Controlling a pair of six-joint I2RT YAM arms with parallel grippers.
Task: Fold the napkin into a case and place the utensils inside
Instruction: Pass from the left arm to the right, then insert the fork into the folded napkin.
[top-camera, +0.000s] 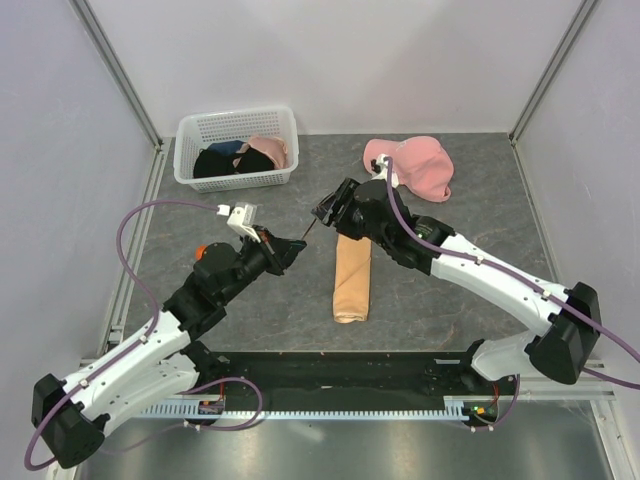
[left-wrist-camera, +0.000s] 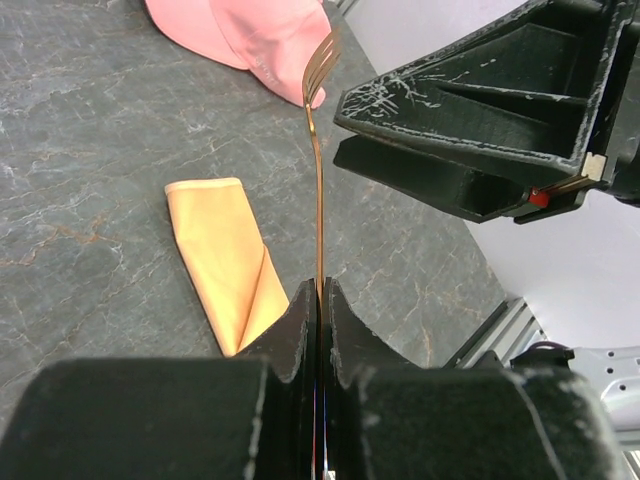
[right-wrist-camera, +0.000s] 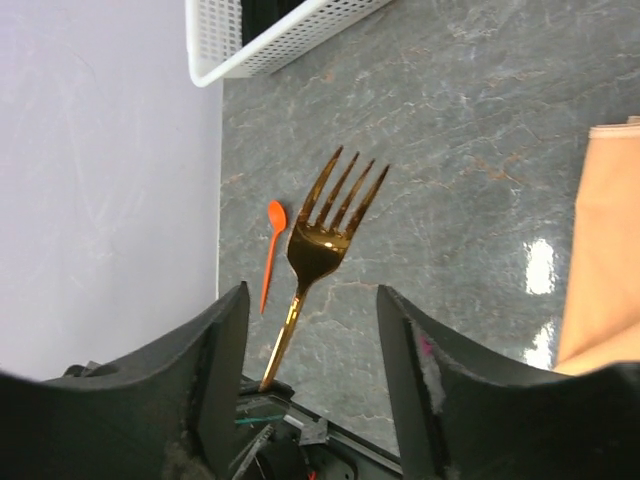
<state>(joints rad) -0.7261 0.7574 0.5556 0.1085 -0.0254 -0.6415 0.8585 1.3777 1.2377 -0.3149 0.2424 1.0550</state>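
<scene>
A gold-coloured fork (left-wrist-camera: 318, 150) stands up from my left gripper (left-wrist-camera: 320, 290), which is shut on its handle above the table. In the right wrist view the fork (right-wrist-camera: 325, 240) rises between the fingers of my right gripper (right-wrist-camera: 310, 340). That gripper is open, with a gap between the fork and each finger. From above, the two grippers meet tip to tip near the fork (top-camera: 308, 230). The peach-tan napkin (top-camera: 352, 280) lies folded into a long strip just right of them. A small orange spoon (right-wrist-camera: 270, 250) lies on the table near the left wall.
A white basket (top-camera: 237, 148) of dark and pink clothes stands at the back left. A pink cap (top-camera: 415, 165) lies at the back right. White walls close in both sides of the grey table (top-camera: 470, 220).
</scene>
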